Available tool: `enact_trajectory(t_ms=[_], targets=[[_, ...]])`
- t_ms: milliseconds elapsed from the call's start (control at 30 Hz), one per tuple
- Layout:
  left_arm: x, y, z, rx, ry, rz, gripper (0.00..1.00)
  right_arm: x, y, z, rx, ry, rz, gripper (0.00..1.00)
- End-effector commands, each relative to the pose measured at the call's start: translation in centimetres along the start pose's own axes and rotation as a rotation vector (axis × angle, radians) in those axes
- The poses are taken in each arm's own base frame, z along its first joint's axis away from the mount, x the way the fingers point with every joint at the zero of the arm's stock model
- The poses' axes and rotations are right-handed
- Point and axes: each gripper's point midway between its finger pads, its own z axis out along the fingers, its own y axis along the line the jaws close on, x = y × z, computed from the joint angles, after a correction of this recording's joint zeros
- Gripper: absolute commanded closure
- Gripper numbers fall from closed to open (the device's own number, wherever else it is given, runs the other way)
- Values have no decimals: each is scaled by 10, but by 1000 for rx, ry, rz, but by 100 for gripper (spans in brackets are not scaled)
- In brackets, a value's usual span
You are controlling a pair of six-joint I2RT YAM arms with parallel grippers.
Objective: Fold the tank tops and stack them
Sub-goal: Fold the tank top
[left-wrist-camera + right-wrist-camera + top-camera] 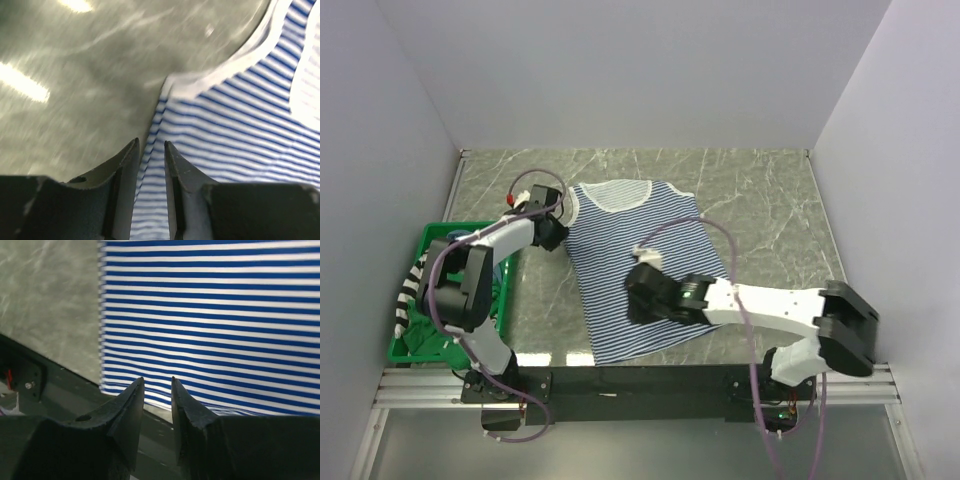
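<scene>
The thin navy-white striped tank top (640, 262) lies flat on the marble table, neck at the far end and hem at the near edge. My left gripper (558, 235) is low at its left side below the armhole. In the left wrist view the gripper (151, 142) is narrowly open, with the cloth's edge (155, 120) in line with the gap. My right gripper (634, 298) hovers over the lower left part. In the right wrist view it (158, 379) is narrowly open and empty above the hem (210, 315). The bold black-white striped top (408, 292) and green cloth (420, 338) lie in the bin.
The rigid green bin (440, 228) stands at the table's left edge, beside the left arm. The black rail (155, 440) runs along the near edge just below the hem. Bare marble (760, 200) lies to the right and behind the top. Walls close in all sides but the near one.
</scene>
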Motion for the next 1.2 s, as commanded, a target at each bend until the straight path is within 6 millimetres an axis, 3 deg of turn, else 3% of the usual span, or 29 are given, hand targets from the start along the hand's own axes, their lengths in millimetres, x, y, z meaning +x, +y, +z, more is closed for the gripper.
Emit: enact_trajectory(t_ms=[0, 67, 133, 267, 367, 567, 733, 1167], targets=[[-25, -21, 7, 19, -70, 34, 67, -6, 40, 2, -10, -50, -65, 65], [-26, -17, 17, -12, -71, 53, 67, -3, 58, 11, -9, -32, -108, 65], [-28, -17, 21, -32, -72, 68, 68, 13, 65, 22, 25, 8, -169, 65], [-27, -14, 29, -46, -61, 83, 70, 26, 90, 29, 37, 36, -240, 64], [-27, -15, 33, -38, -53, 89, 72, 44, 93, 37, 59, 71, -281, 64], [-23, -14, 39, -42, -38, 102, 76, 60, 102, 45, 78, 114, -337, 63], [-21, -11, 41, -46, -29, 109, 81, 73, 99, 49, 94, 157, -364, 62], [-15, -12, 47, -32, -10, 106, 97, 88, 107, 54, 77, 205, -406, 62]])
